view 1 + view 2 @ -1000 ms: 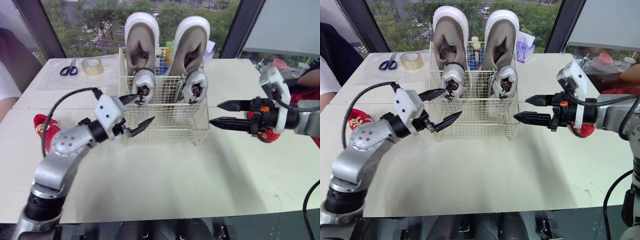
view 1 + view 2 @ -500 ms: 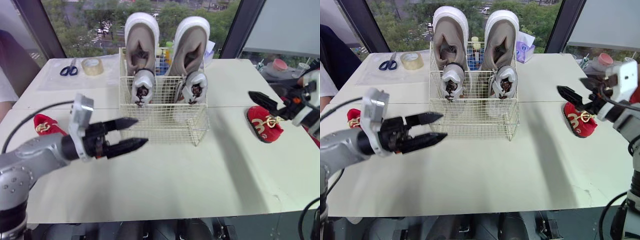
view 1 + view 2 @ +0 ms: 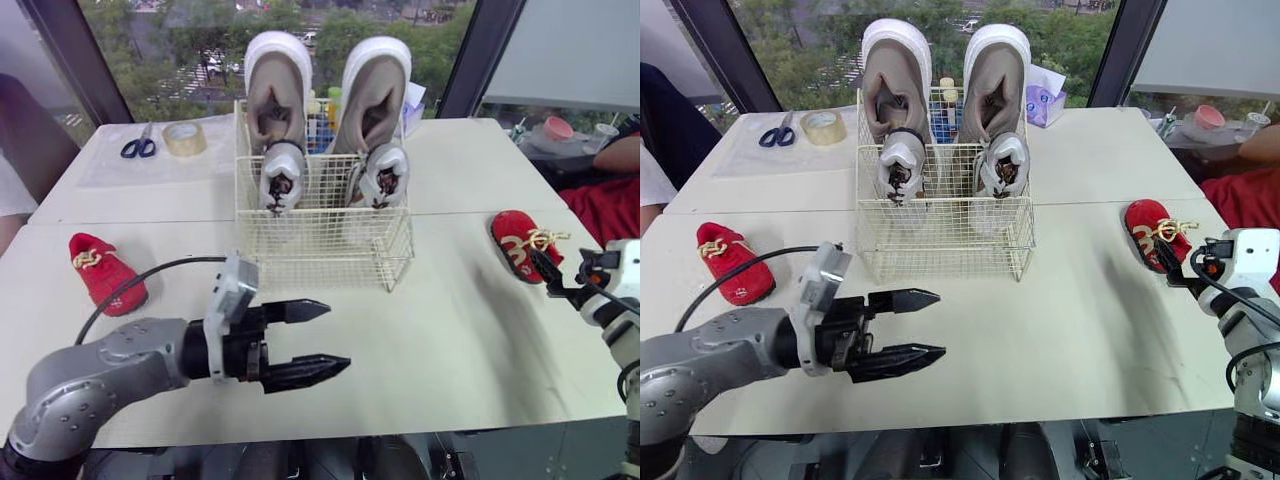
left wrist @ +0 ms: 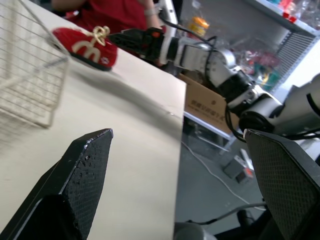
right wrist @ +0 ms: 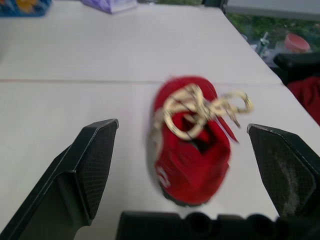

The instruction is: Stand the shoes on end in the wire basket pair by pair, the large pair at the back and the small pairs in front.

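The wire basket (image 3: 325, 240) stands mid-table. Two large beige shoes (image 3: 277, 90) stand on end at its back, and two small grey shoes (image 3: 280, 180) stand in front of them. One small red shoe (image 3: 105, 272) lies on the table to the left, another red shoe (image 5: 192, 145) to the right. My left gripper (image 3: 338, 337) hovers open and empty over the near table, in front of the basket. At the table's right edge my right gripper (image 3: 548, 272) is open, its fingers pointing at the right red shoe without touching it.
Scissors (image 3: 138, 147) and a tape roll (image 3: 182, 136) lie at the back left. Bottles and a purple pack (image 3: 1045, 100) sit behind the basket. A person in red (image 3: 610, 190) is at the far right, beside a pink cup (image 3: 558, 128).
Both grippers have drawn away from the basket. The left one dropped back to the near table, and the right one swung out to the right edge, beside the red shoe.
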Action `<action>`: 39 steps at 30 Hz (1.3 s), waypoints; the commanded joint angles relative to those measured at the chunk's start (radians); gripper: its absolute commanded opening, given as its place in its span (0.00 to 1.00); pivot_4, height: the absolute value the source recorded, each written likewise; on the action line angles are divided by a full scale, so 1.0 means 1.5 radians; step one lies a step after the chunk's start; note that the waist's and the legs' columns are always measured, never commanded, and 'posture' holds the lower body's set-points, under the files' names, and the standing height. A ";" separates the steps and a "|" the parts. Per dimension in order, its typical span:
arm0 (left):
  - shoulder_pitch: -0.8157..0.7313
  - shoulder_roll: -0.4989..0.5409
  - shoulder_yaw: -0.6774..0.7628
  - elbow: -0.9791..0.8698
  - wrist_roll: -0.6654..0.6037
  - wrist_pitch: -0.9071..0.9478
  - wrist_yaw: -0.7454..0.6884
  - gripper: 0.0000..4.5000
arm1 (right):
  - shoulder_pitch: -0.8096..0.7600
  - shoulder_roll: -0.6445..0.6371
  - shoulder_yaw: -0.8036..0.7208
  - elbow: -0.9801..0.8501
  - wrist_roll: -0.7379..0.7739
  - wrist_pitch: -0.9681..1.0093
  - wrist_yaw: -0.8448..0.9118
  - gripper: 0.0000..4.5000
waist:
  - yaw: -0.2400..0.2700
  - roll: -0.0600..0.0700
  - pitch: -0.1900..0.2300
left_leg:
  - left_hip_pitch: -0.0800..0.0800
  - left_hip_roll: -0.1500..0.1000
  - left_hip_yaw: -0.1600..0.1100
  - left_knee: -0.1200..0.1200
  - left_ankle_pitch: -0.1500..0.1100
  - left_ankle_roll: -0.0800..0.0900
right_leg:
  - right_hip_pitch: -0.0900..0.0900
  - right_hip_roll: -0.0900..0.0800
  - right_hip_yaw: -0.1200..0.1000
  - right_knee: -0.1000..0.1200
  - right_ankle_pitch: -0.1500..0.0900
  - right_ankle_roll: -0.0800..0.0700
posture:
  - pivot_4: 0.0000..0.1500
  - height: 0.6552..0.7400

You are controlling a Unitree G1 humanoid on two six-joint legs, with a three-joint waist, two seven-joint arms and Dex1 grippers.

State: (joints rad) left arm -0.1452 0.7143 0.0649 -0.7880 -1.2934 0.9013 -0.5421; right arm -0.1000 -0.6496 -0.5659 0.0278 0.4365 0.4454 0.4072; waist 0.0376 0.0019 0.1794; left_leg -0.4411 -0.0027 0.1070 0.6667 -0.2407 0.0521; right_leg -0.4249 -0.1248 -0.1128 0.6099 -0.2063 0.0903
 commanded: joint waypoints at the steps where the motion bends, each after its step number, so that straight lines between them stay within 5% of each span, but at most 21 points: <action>1: 0.000 -0.007 -0.009 -0.012 0.006 -0.023 0.003 0.97 | -0.015 -0.003 -0.001 0.035 -0.005 -0.036 0.017 1.00 | -0.001 0.000 0.000 | 0.000 0.000 0.000 0.000 0.000 0.000 | 0.000 0.000 0.000 0.000 0.000 0.000 | 1.00 1.00; 19: 0.006 0.042 0.016 -0.021 -0.013 -0.020 0.034 0.97 | -0.281 -0.027 0.097 0.526 -0.101 -0.216 0.063 1.00 | -0.009 0.000 0.000 | 0.000 0.000 0.000 0.000 0.001 -0.001 | 0.000 0.000 0.000 0.000 0.000 0.000 | 1.00 1.00; 22: 0.008 0.077 0.047 -0.019 -0.049 -0.016 0.052 1.00 | -0.297 -0.027 0.115 0.585 -0.121 -0.256 0.066 0.81 | -0.011 0.000 0.000 | 0.000 0.000 0.000 0.000 0.001 -0.001 | 0.000 0.000 0.000 0.000 0.000 0.000 | 1.00 1.00; 25: -0.003 0.126 0.083 -0.007 -0.085 -0.005 0.098 1.00 | -0.304 -0.021 0.119 0.610 -0.122 -0.280 0.067 0.50 | -0.017 0.000 0.000 | 0.000 0.000 0.000 0.000 0.001 -0.001 | 0.001 0.000 0.000 0.000 0.000 0.000 | 1.00 1.00; 27: -0.019 0.150 0.105 0.010 -0.091 -0.006 0.138 1.00 | -0.306 -0.017 0.117 0.614 -0.120 -0.291 0.063 0.45 | -0.016 0.000 0.000 | 0.000 0.000 -0.001 0.000 0.001 -0.001 | 0.001 0.000 0.000 0.000 0.000 0.000 | 1.00 1.00; 29: -0.055 0.155 0.139 0.020 0.023 -0.045 0.202 1.00 | -0.303 -0.024 0.110 0.585 -0.115 -0.311 0.068 0.45 | -0.016 0.000 0.000 | 0.001 0.000 -0.001 0.000 0.001 -0.001 | 0.002 0.000 0.000 0.000 0.000 0.000 | 1.00 1.00; 31: -0.074 0.163 0.185 0.065 0.032 -0.064 0.169 1.00 | -0.309 -0.036 0.096 0.522 -0.100 -0.323 0.067 0.45 | -0.017 0.001 0.000 | 0.001 0.000 -0.001 0.000 0.001 -0.001 | 0.002 0.000 0.000 0.000 0.000 0.000 | 1.00 1.00; 35: -0.170 0.155 0.235 0.232 -0.246 -0.027 0.060 1.00 | -0.369 -0.085 0.077 0.324 -0.062 -0.281 0.073 0.45 | -0.021 0.006 0.003 | 0.000 0.000 0.000 -0.001 0.001 -0.002 | -0.001 0.000 0.001 0.000 0.001 0.002 | 1.00 1.00; 39: -0.320 0.105 0.220 0.384 -0.307 -0.046 0.103 1.00 | -0.449 -0.137 0.096 0.148 -0.013 -0.191 0.100 0.45 | -0.021 0.008 0.004 | 0.000 0.000 0.000 -0.001 0.002 -0.002 | -0.001 0.000 0.001 0.002 0.001 0.003 | 1.00 1.00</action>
State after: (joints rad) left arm -0.5915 0.8767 0.3765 -0.2709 -1.7060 0.8547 -0.4028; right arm -0.7339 -0.8276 -0.4093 0.3820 0.3688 0.1269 0.5378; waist 0.0065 0.0142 0.1853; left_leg -0.4407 -0.0021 0.1067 0.6650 -0.2375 0.0479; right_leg -0.4269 -0.1232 -0.1118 0.6128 -0.2049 0.0956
